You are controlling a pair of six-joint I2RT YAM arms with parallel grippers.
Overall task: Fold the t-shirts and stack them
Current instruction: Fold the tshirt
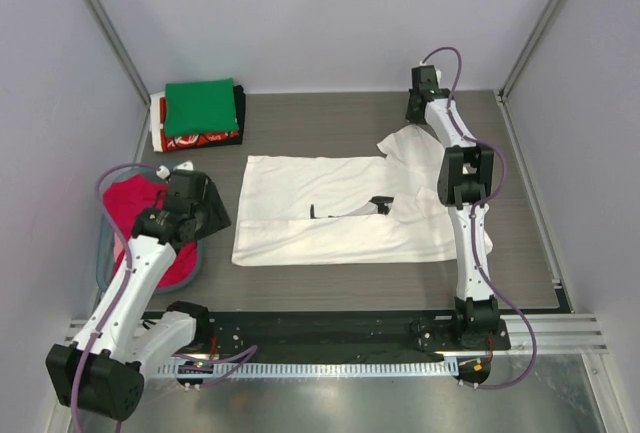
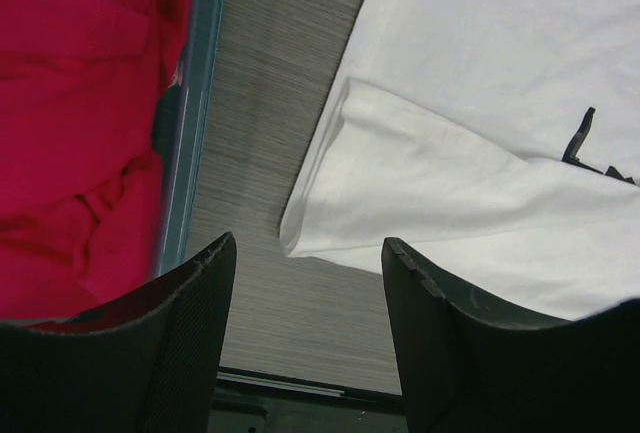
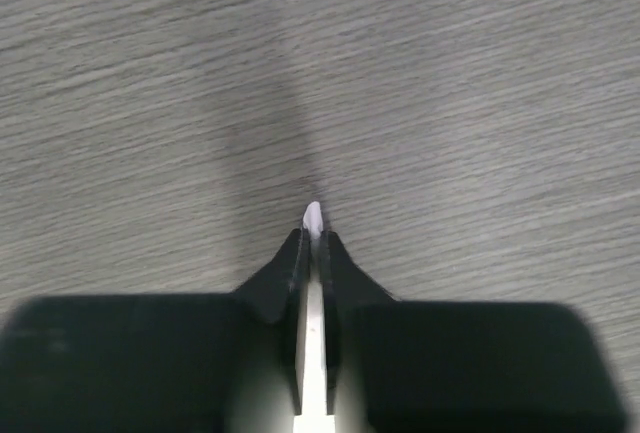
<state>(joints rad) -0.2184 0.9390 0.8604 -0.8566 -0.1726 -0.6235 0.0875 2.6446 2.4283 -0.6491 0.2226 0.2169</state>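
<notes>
Black fingers of the left gripper (image 2: pixel 310 253) are seen closest, held apart over the table (image 2: pixel 270 103), between the grey-blue tub (image 2: pixel 197 73) holding a red t-shirt (image 2: pixel 80 103) and the left edge of the white t-shirt (image 1: pixel 330 218), which is spread mid-table. Far right, the right gripper (image 3: pixel 312 238) is clamped on a sliver of that white cloth. At the far left, a stack of folded t-shirts (image 1: pixel 200 111) is seen, green on top.

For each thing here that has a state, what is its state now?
white t-shirt: spread on the table, near edge folded over, far corner pinched by the right hand
green t-shirt: folded, on top of two others
black t-shirt, red-and-white t-shirt: folded, under the green one
red t-shirt: crumpled in the tub
left hand: open, empty
right hand: shut on the white t-shirt
</notes>
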